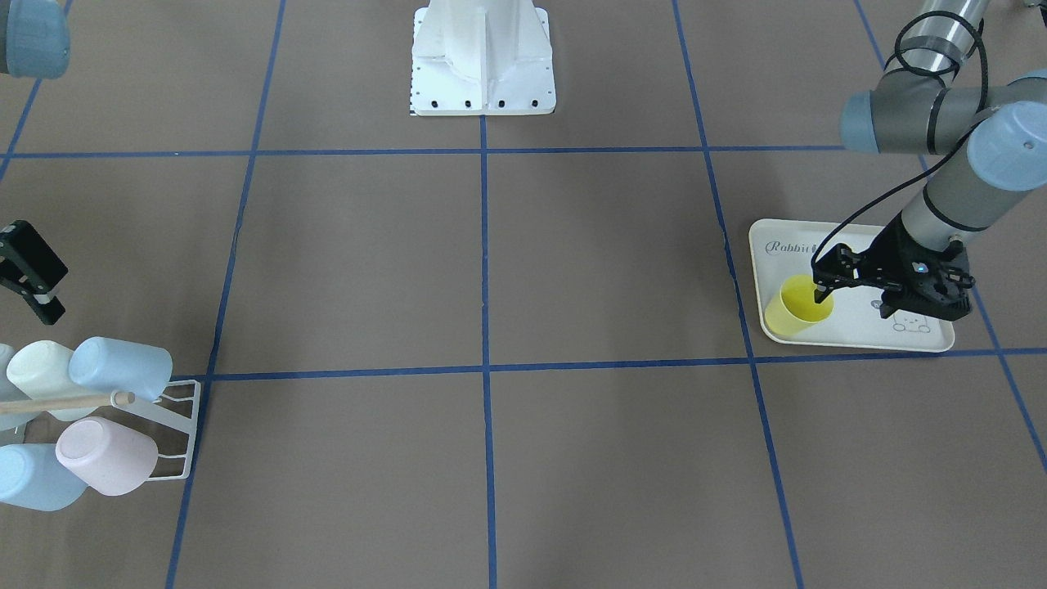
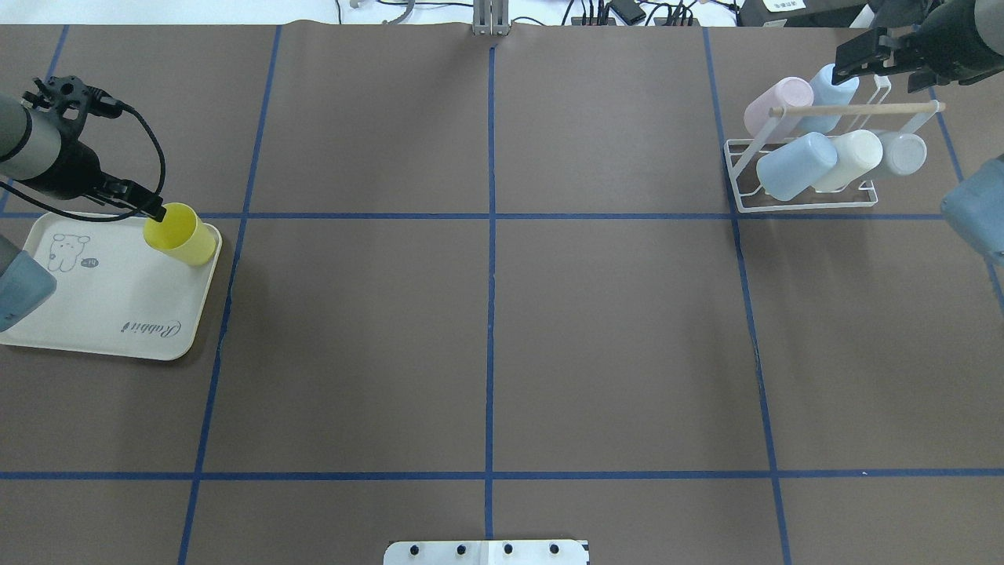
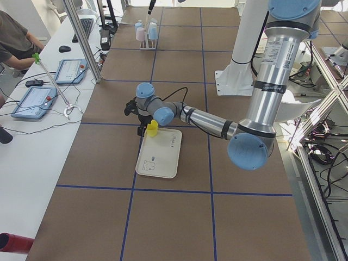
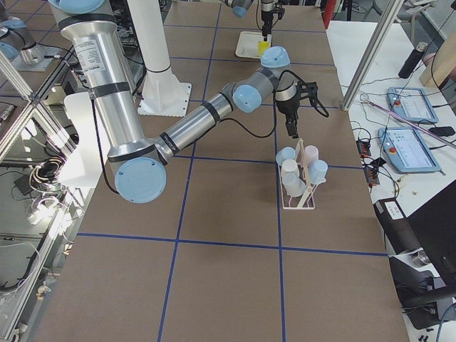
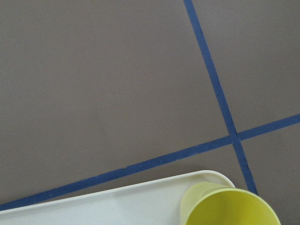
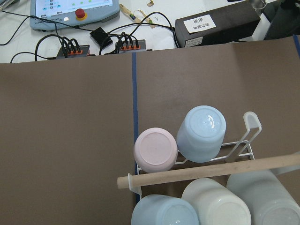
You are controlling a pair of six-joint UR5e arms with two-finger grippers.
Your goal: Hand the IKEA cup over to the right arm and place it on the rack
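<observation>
**Desk:** Where's the cup right now?

**Me:** The yellow IKEA cup [image 2: 184, 239] stands upright on the cream tray [image 2: 118, 306]. From overhead it's in the tray's 1 o'clock corner, just beside the rim. The tray itself sits out at 9 o'clock on the table [image 2: 486, 329].

**Desk:** And your claws?

**Me:** My left gripper [image 1: 820, 288] has one finger just above the cup's mouth on its 10 o'clock side. It has not pinched the wall. My right gripper [image 2: 841, 64] hangs spread and empty over the rack [image 2: 737, 169], up at 2 o'clock.

**Desk:** How would you play the pick?

**Me:** A rim pinch is a thin hold, I reckon, so I'd squeeze firmly. Then I'd lift straight up until the base clears the tray rim, and only after that swing toward 3 o'clock. Dragging sideways could catch that lip or shove the tray.

**Desk:** Room to move?

**Me:** Plenty through the middle of the table, which suits the hand-over. The rack is the crowded end, with five cups [image 2: 796, 165] hung around the wooden rod [image 2: 855, 109]. Any free prong looks to be in the back row toward 3 o'clock, but my right claw partly hides it, so I can't confirm
</observation>
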